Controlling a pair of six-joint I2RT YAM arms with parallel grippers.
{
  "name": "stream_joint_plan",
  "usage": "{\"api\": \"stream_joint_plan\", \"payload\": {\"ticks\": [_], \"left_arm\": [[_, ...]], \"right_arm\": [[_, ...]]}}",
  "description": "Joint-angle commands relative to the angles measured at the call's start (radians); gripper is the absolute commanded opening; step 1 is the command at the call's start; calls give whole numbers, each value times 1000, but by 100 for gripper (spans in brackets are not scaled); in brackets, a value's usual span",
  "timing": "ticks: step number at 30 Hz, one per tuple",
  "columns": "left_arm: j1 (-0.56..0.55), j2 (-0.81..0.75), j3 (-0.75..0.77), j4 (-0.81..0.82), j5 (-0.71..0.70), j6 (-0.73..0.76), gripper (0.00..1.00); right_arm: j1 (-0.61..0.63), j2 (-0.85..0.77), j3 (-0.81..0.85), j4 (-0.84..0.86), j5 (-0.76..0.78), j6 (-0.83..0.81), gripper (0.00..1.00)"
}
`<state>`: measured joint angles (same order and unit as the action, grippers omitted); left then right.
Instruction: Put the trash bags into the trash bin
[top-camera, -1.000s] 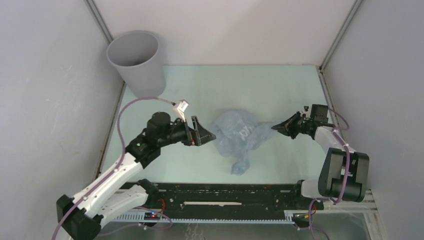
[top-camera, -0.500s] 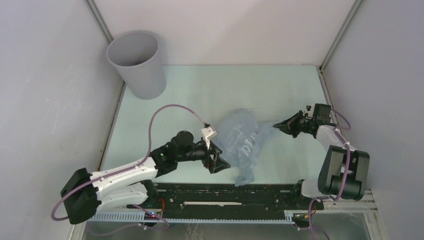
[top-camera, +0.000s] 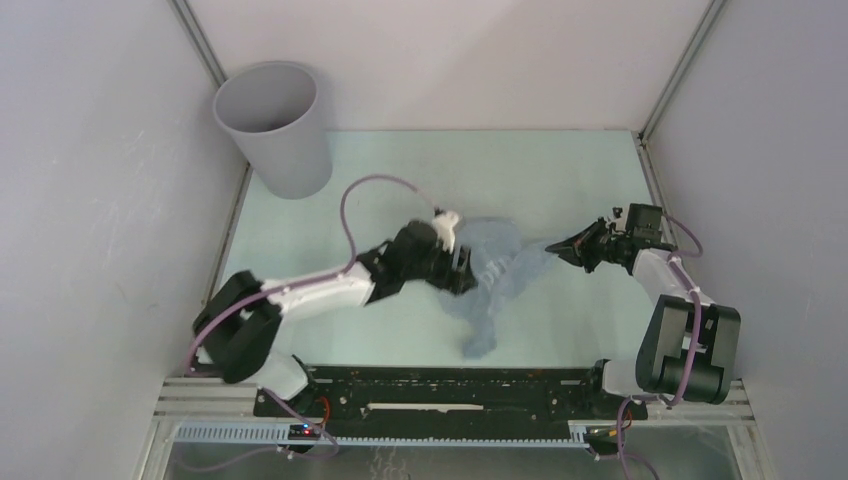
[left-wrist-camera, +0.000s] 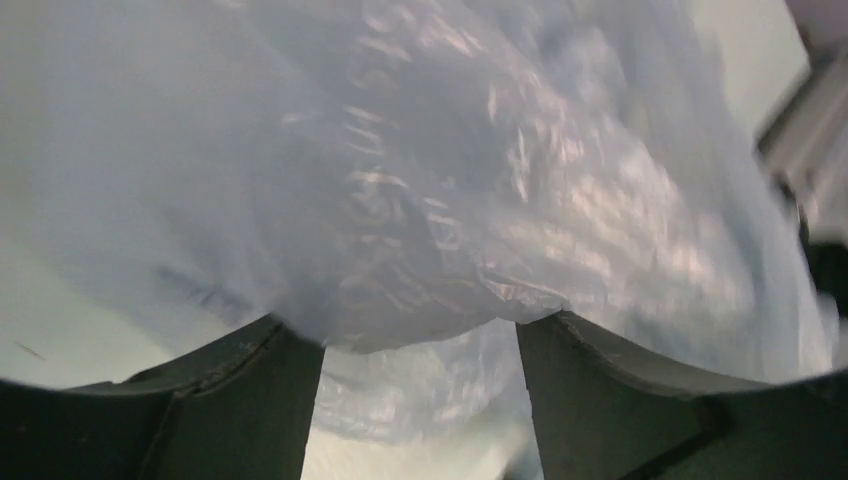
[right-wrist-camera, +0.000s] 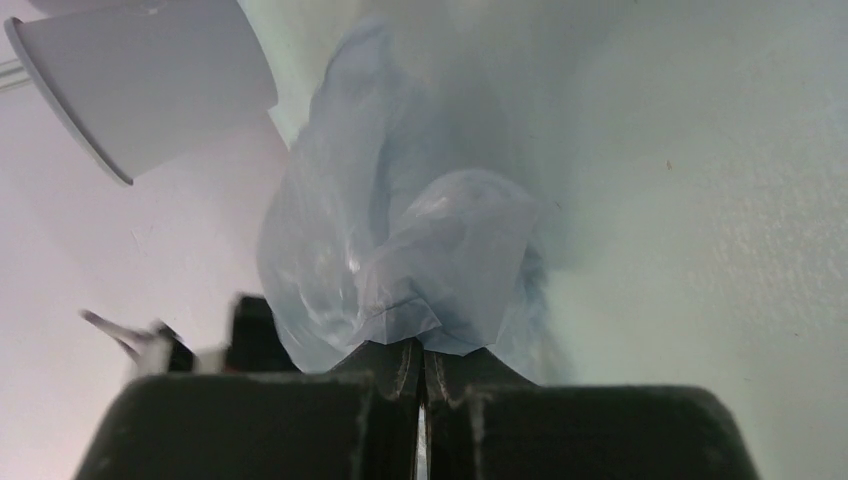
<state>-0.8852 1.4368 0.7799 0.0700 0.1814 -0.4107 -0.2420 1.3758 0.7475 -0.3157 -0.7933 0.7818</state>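
We see one crumpled trash bag (top-camera: 497, 272) and one upright trash bin (top-camera: 275, 130), well apart.

The bag is thin, crinkly, translucent pale blue-grey plastic with faint white lettering. It lies bunched on the table (top-camera: 400, 170) just off centre toward 4 o'clock, with a twisted tail trailing toward 6 o'clock. Its 3 o'clock corner is drawn out and pinched in the right gripper (right-wrist-camera: 421, 352). Its 9 o'clock side bulges between the spread fingers of the left gripper (left-wrist-camera: 420, 340). The bin is plain grey, round and smooth, slightly tapered and open-mouthed. We find it at the table's 10 o'clock corner.
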Motion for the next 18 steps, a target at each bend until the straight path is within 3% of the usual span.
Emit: {"api": "stream_joint_plan", "payload": {"ticks": [1, 3, 5, 11, 14, 18], "left_arm": [[140, 168, 331, -177, -77, -39, 70], [185, 214, 427, -245, -56, -45, 69], [195, 197, 408, -228, -33, -13, 72], [203, -10, 113, -84, 184, 60, 86], [235, -57, 19, 16, 368, 10, 86], [236, -64, -16, 7, 410, -15, 85]], "right_arm": [[6, -53, 32, -53, 11, -50, 0], [3, -57, 31, -60, 16, -61, 0], [-3, -55, 33, -50, 12, -59, 0], [-6, -34, 65, -26, -7, -56, 0], [-8, -19, 74, -28, -12, -65, 0], [-8, -12, 74, -31, -11, -70, 0]]}}
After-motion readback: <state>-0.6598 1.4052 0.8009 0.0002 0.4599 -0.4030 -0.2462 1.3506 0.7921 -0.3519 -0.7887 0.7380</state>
